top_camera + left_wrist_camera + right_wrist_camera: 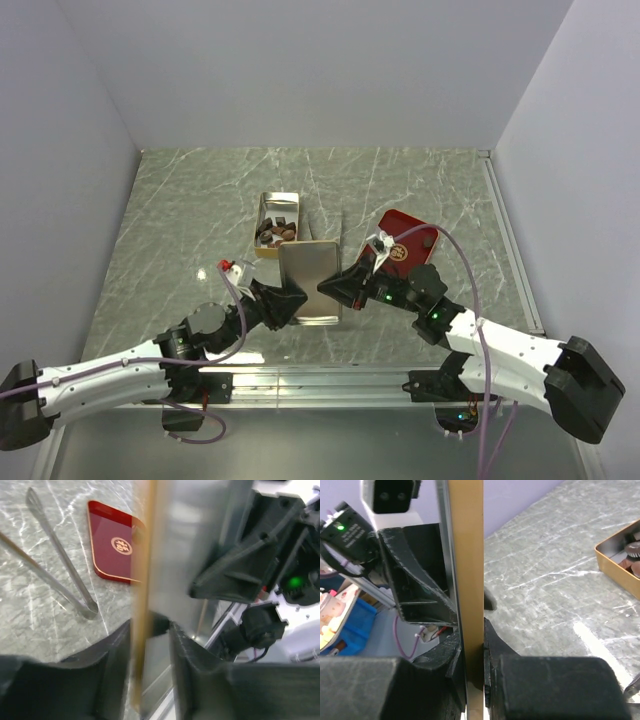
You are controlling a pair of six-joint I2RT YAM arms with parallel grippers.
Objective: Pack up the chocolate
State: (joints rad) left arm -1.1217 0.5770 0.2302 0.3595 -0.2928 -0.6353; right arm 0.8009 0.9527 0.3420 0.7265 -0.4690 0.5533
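Now right hand [330,284] clamps lid [310,262]; left hand [298,300] straddles its edge, grip unclear. Best align squarely over tin [262,215], chocolate [277,232] inside, before lowering.

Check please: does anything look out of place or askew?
Only the lid: off the open tin, clamped at one edge in the right pincer, left pincer around the other. Nothing spilled.

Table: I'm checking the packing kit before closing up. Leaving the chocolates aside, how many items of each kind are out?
Gold tin: 1
Tin lid: 1
Red tray: 1
Metal tongs: 1
Total: 4
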